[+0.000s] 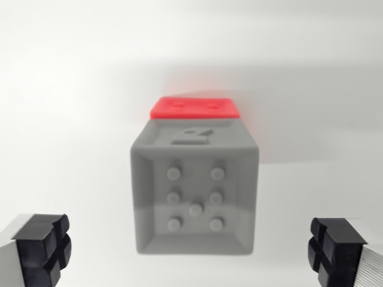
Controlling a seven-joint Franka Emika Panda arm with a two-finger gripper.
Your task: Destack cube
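A grey cube (195,194) with raised studs on its near face fills the middle of the wrist view. Beyond it, only the far strip of a red cube (195,108) shows; the grey cube hides the rest, and appears to sit on top of it. My gripper (191,248) is open. Its black fingertips (43,246) stand wide apart at the bottom corners, one on each side of the grey cube and clear of it. Nothing is held between them.
A plain white surface (66,107) lies all around the cubes, with a soft shadow to the wrist view's right of them. No other objects show.
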